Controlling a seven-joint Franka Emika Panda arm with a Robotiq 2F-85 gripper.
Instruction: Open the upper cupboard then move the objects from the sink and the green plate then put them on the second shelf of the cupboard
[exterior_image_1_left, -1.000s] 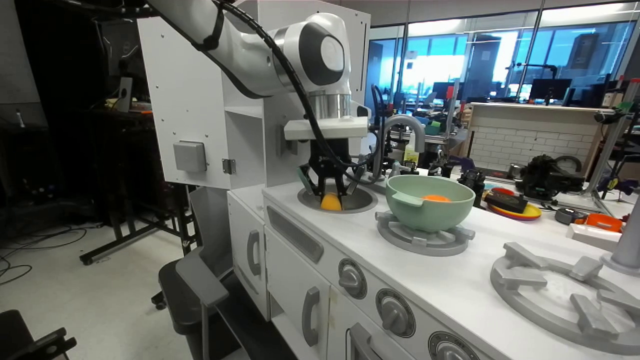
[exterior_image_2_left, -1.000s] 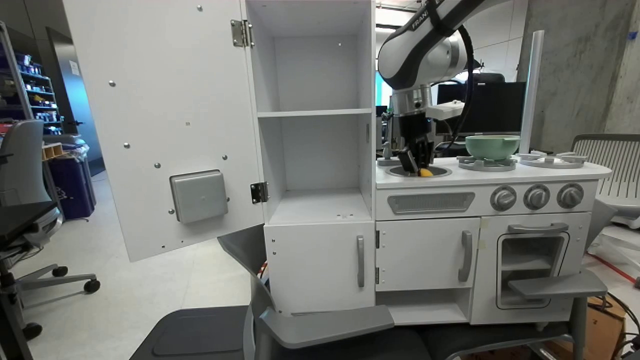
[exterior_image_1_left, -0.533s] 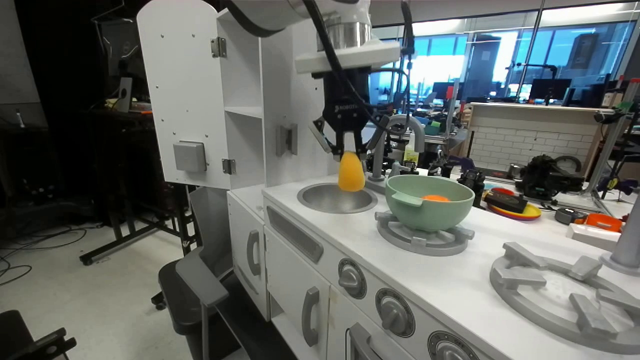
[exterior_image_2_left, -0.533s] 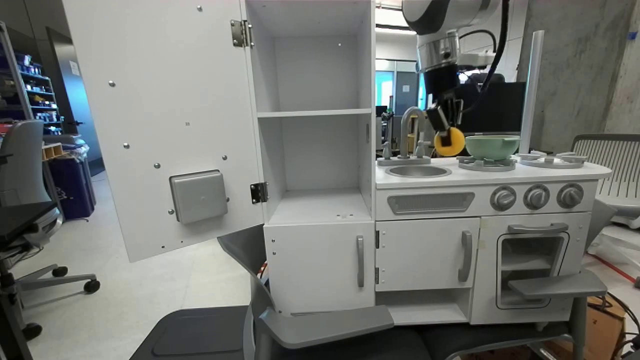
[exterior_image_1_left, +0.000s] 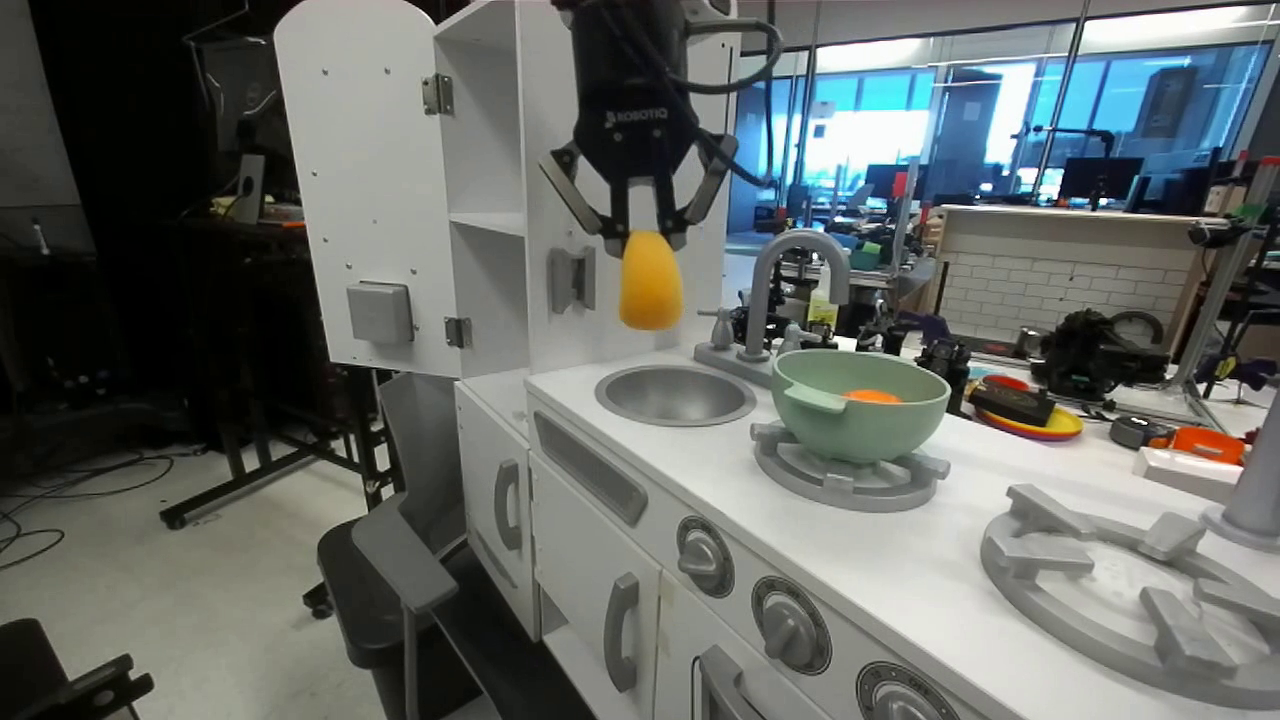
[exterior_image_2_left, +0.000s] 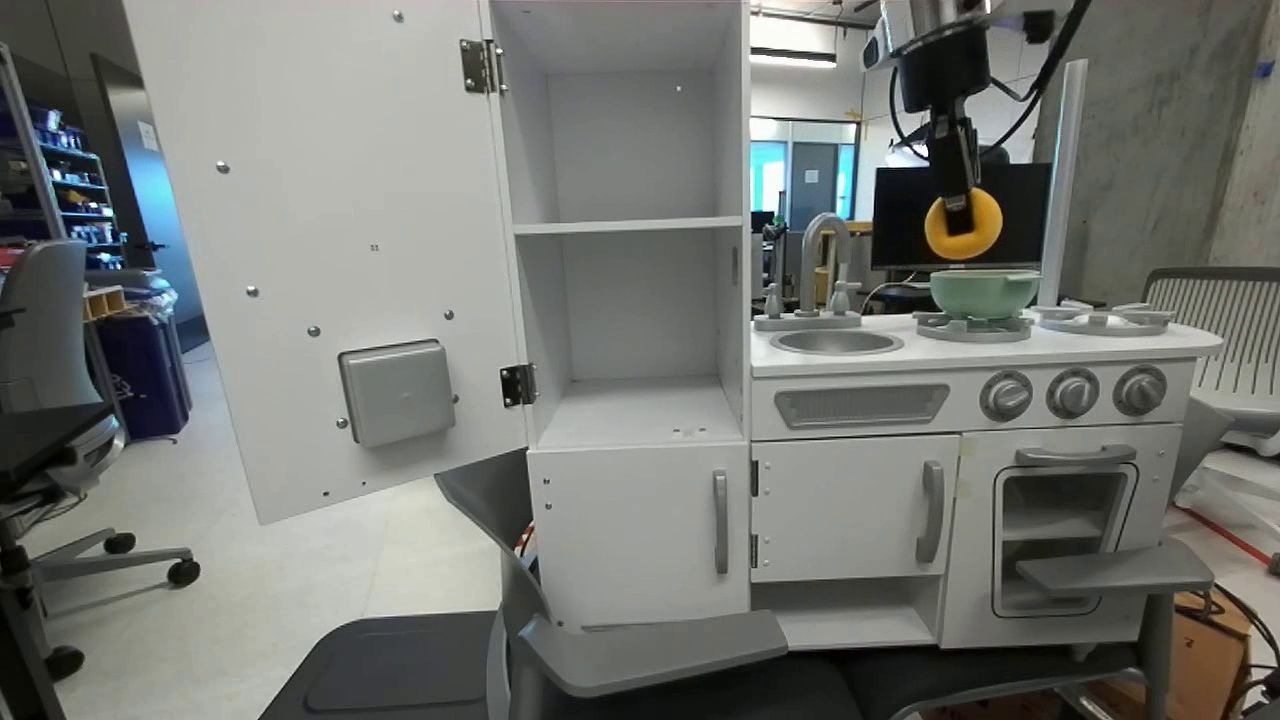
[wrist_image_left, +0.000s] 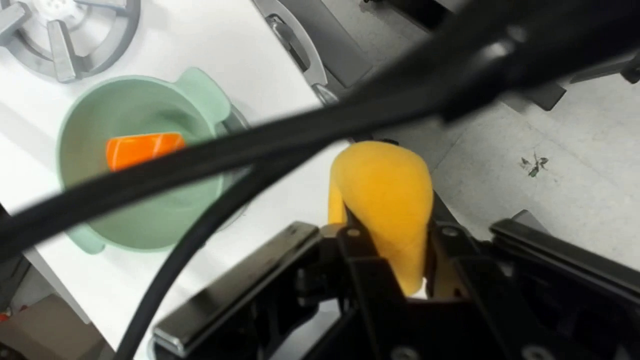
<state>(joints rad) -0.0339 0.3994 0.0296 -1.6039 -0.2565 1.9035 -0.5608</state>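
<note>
Yellow piece (exterior_image_1_left: 651, 285), gripped between the jaws of the gripper (exterior_image_1_left: 645, 242), hangs high over the counter (exterior_image_1_left: 935, 560), apparently toward its front edge. Within the last second it has risen out of the sink (exterior_image_1_left: 676, 400), set in the counter's end beside the cupboard (exterior_image_2_left: 640, 150), so pickup there appears complete. With the door (exterior_image_2_left: 330, 250) wide open, carrying it inside seems the next step. The orange piece (wrist_image_left: 142, 149) lies in the bowl (exterior_image_1_left: 860, 425), its transfer not yet begun.

White upper cupboard (exterior_image_2_left: 642, 310) open before us, rounded yellow piece (exterior_image_1_left: 650, 282) aloft, round grey sink (exterior_image_1_left: 675, 395), striped orange piece (wrist_image_left: 141, 148) inside green bowl (exterior_image_1_left: 862, 428)
</note>
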